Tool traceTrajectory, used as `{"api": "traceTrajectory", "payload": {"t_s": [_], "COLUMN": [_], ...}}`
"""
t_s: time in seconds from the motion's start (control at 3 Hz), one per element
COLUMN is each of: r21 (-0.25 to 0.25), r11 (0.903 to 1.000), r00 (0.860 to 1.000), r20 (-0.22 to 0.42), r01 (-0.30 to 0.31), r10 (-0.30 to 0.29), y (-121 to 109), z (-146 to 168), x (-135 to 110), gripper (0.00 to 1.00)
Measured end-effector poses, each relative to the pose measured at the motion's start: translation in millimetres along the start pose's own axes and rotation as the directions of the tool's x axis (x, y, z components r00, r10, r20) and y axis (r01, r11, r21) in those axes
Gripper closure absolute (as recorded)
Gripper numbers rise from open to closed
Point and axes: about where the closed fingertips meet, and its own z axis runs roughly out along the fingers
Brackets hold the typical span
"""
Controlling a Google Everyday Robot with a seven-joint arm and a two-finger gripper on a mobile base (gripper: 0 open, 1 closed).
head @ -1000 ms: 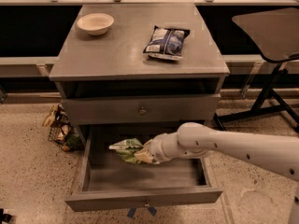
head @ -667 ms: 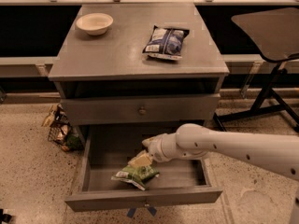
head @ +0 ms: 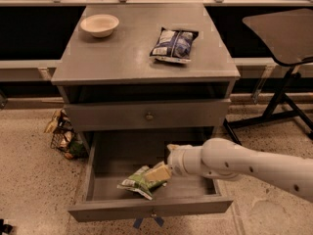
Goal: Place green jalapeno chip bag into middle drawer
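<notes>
The green jalapeno chip bag lies on the floor of the open middle drawer, near its front left. The drawer is pulled out, with a small knob and blue tape bits at its front's lower edge. My gripper reaches in from the right, inside the drawer, just right of and above the bag. Its fingers are spread: one pale fingertip rests at the bag's right end, the other sits higher up toward the drawer's back. The bag is not gripped.
On the grey cabinet top sit a white bowl and a dark blue-and-white chip bag. A shut knobbed drawer front is above the open one. A wire basket of snacks stands on the floor to the left, and a black stand to the right.
The green bag left my gripper and dropped to the drawer floor. My gripper then rose a little.
</notes>
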Motion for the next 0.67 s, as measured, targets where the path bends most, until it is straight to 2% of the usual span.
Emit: {"api": "traceTrajectory", "payload": {"t_s": [0.33, 0.67], "r21": [0.089, 0.14], "r11": [0.9948, 0.9871], "r00": [0.997, 0.992], "r20": [0.068, 0.107], "r01": [-0.049, -0.078], "r10": [0.043, 0.063], "y": [13, 15], "z": [-46, -69], "x": [-3, -4], "gripper": [0.18, 0.0]}}
